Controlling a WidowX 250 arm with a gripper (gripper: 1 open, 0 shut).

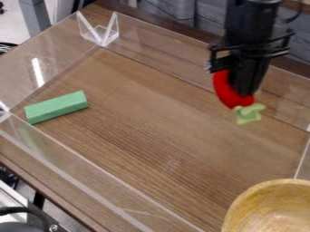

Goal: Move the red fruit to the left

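In the camera view we see the red fruit [227, 89] as a small glossy red oval, its pale green leafy stem piece [251, 112] poking out below and to the right. It hangs in the air above the right side of the worktop [145, 118], nearer the far edge than the near one, with the wood grain visible beneath it. The black gripper [242, 91] points downward and is clenched on the red fruit, its dark fingers covering part of the red body, so we cannot make out the whole shape.

On the left side of the worktop, near the left edge, we see a flat green rectangular block [56, 107] lying at a slight angle, well apart from the fruit. Clear low walls [61, 45] run along the worktop's edges, and a small clear bracket [100, 31] stands at the far left corner. At the near right corner we see the rim of a pale wooden bowl [273, 210], partly cut off by the picture's edge. Between the fruit and the block we see only bare wood.
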